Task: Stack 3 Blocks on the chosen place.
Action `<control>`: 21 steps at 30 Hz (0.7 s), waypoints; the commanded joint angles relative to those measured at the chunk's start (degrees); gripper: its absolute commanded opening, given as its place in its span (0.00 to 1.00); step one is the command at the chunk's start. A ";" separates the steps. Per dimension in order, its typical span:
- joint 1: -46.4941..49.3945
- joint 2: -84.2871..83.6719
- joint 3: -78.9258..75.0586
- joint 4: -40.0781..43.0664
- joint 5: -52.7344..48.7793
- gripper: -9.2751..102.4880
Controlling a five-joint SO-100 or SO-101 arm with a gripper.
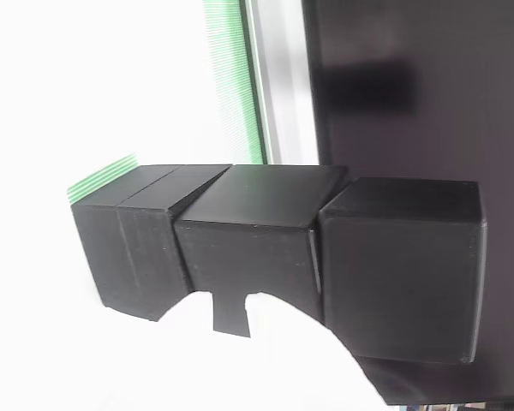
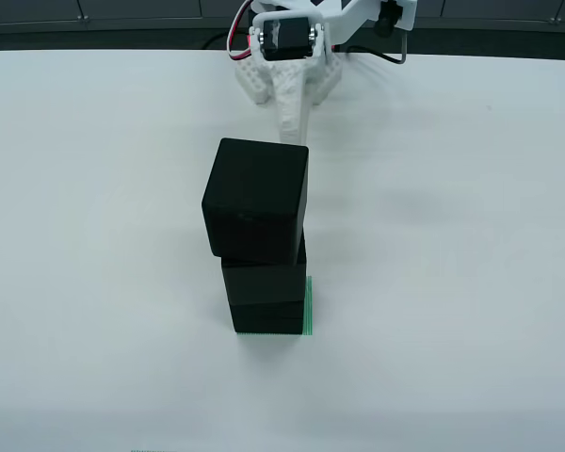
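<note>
Standing upright on the striped green patch [image 2: 308, 306], mid-table [image 2: 452, 282]: three matte black cubes [image 2: 257, 201], smooth-surfaced, rounded edges, long axis vertical, top cube slightly twisted. Gripper [image 2: 292, 113] just beyond the top cube; open or closed, cannot tell.

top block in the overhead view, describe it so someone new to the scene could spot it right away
On the white table, in front of the white robot base, stands a stack of three black blocks over a green striped patch. The top block is its highest cube. Unlike the two below, it looks largest and sits twisted, overhanging them toward the left.
</note>
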 commanded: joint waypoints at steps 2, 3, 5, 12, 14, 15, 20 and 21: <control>0.09 0.53 1.14 0.18 0.53 0.08; 0.18 0.53 1.58 0.09 0.53 0.08; 0.26 0.53 2.20 0.09 0.53 0.08; 1.23 0.53 5.27 -2.46 0.53 0.08; 1.41 0.53 5.27 -2.46 0.53 0.08; 1.76 0.53 5.27 -2.46 0.53 0.08; 4.31 0.44 5.27 -2.55 0.53 0.08; 4.31 0.44 5.27 -2.55 0.53 0.08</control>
